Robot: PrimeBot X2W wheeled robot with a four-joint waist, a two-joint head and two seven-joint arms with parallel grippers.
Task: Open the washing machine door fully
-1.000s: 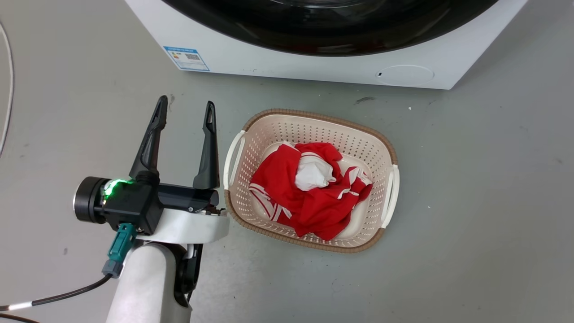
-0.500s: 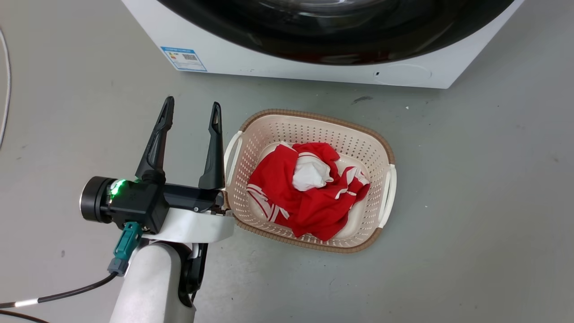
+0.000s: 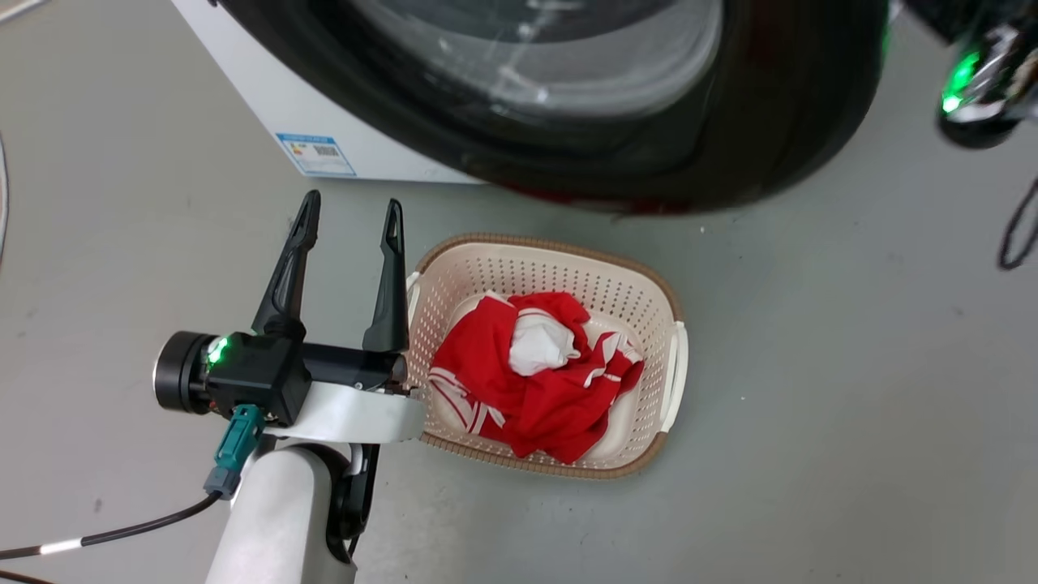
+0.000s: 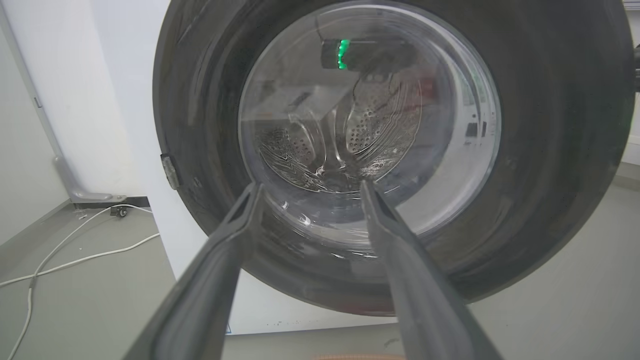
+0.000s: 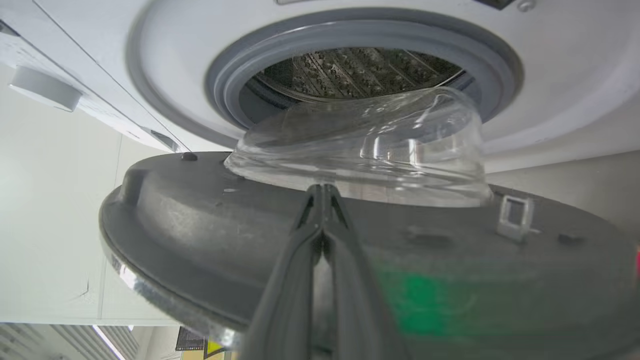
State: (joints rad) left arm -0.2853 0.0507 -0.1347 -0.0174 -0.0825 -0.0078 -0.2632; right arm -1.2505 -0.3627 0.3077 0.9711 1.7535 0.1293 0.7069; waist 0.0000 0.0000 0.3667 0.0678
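Washing machine door [image 3: 795, 105] is seen swung partway off the washing machine [image 3: 292, 105], out over the floor in front of it. The porthole is left uncovered, so the grey gasket [image 5: 240, 75] and the perforated steel drum [image 5: 360, 70] are seen past the door's clear glass bowl [image 5: 390, 145] in the right wrist view. The right gripper [image 5: 324, 190] is held with its two fingers pressed together, and nothing is seen between them. Its tips are set at the foot of the bowl on the door's grey inner face, though contact cannot be made out.

The left gripper [image 3: 353, 212] is held in front of the machine, below its blue sticker [image 3: 315, 154], with its fingers spread apart and nothing between them. It is pointed at the door's glossy outer face and kept apart from it.

A cream laundry basket [image 3: 551, 242] is set on the floor in front of the machine, just beside the left gripper, and a crumpled red and white garment [image 3: 527, 389] is held in it. A white cable [image 4: 75, 250] is laid on the floor beside the machine.
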